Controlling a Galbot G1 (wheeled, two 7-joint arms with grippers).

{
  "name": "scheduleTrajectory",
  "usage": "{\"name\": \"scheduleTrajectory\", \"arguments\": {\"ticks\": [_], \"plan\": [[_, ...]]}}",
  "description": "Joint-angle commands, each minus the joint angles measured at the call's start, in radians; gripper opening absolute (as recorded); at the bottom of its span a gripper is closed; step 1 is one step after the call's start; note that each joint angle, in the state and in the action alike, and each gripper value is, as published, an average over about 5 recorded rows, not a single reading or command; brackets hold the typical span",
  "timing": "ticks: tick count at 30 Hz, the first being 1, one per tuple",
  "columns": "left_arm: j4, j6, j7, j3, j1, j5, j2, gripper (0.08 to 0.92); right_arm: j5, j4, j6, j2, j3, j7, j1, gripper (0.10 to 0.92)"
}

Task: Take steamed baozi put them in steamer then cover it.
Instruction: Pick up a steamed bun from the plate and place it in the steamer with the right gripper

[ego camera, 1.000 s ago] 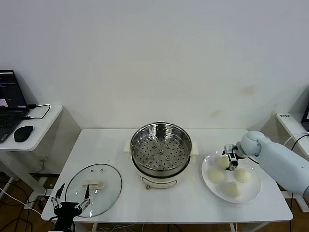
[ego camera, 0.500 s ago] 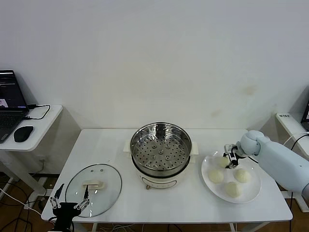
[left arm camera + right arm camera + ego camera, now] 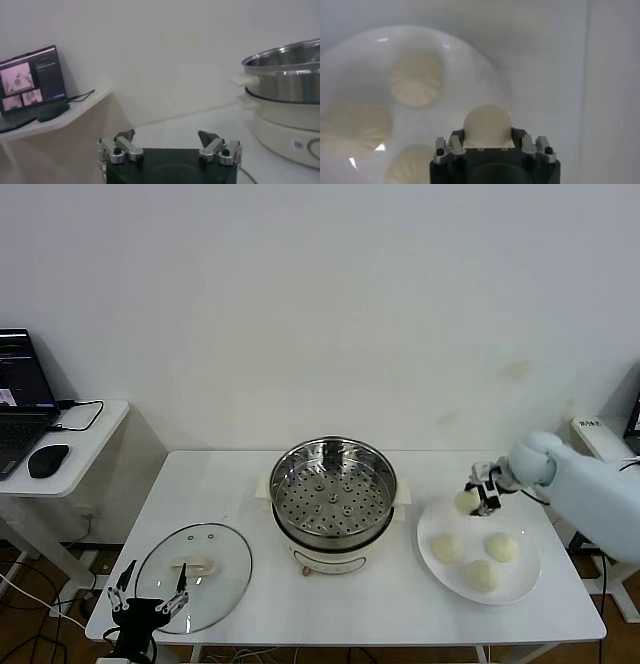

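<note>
**One bun lifted above the plate, three left on it**

The right gripper [image 3: 478, 500] pinches a single bun [image 3: 466, 501] between its fingers and holds it in the air over the far left rim of the white plate [image 3: 432, 563]. From the right wrist view the bun [image 3: 487, 125] sits snug between the two fingers, with the plate [image 3: 470, 65] below it and apart from it. Three more buns lie on the plate: one toward the steamer side [image 3: 447, 549], one toward the right [image 3: 502, 547], and one nearest the front edge of the table [image 3: 484, 575]. They sit close together but do not touch the plate's rim.

The steamer [image 3: 333, 502] stands at the middle of the white table [image 3: 390, 604], its perforated tray bare and open from above. A strip of bare tabletop lies between the steamer's right handle and the plate, and the held bun hangs just beside that gap.

The glass lid [image 3: 194, 574] lies flat near the table's front left corner, handle up, its edge close to the table's front edge and well apart from the steamer.

The left gripper [image 3: 148, 604] is held well above the front left corner of the table, just beside the lid's near edge, its fingers spread and holding nothing. To the left stands a side desk [image 3: 75, 434] with a laptop [image 3: 22, 399] and a mouse [image 3: 48, 460].
</note>
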Motion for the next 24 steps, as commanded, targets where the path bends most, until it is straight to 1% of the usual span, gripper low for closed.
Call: {"name": "scheduleTrajectory", "arguments": {"ticks": [1, 7, 13, 19, 24], "plan": [[-0.002, 0.0, 0.002, 0.001, -0.012, -0.054, 0.005, 0.823, 0.237, 0.11, -0.019, 0.008, -0.22, -0.006, 0.362, 0.594], [0.001, 0.0, 0.003, -0.002, -0.028, -0.061, 0.01, 0.823, 0.328, 0.094, 0.01, 0.16, -0.348, -0.006, 0.507, 0.601], [0.006, 0.0, 0.004, -0.011, -0.036, -0.065, 0.015, 0.823, 0.34, 0.066, 0.101, 0.307, -0.419, 0.023, 0.541, 0.602], [0.004, -0.002, 0.005, -0.029, -0.03, -0.07, 0.016, 0.823, 0.268, 0.041, 0.243, 0.442, -0.477, 0.091, 0.511, 0.599], [-0.005, -0.002, 0.005, -0.043, -0.024, -0.07, 0.012, 0.823, 0.122, 0.017, 0.367, 0.52, -0.508, 0.142, 0.465, 0.595]]}}
